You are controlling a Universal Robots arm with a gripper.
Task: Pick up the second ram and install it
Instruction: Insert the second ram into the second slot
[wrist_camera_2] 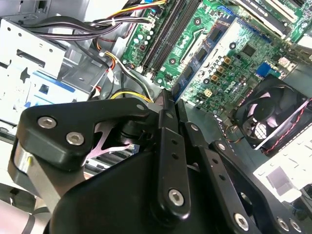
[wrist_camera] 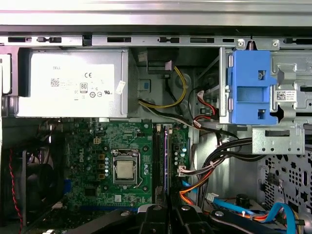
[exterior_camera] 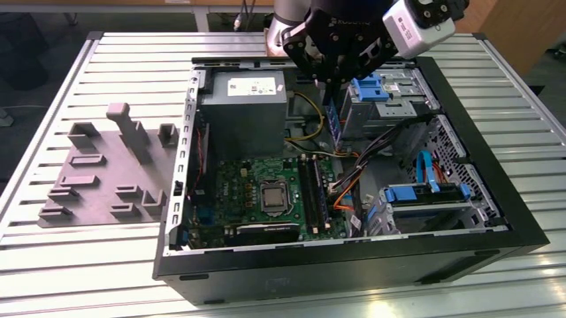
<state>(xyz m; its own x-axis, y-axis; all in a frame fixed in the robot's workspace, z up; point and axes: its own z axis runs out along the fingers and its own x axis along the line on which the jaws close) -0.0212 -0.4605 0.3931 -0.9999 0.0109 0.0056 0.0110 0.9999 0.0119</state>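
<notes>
The ram stick (exterior_camera: 332,122) is held edge-on between the closed jaws of the gripper (exterior_camera: 330,85), hanging straight down below them over the open computer case (exterior_camera: 354,265), above the long black memory slots (exterior_camera: 311,189) on the motherboard (exterior_camera: 238,175). For the seating to go well, the stick is best kept upright, lined up lengthwise with an empty slot, and pressed down evenly so neither end tips. It is seen as a thin, narrow, dark blue-green strip, with its dark chips showing in a row along it.
</notes>
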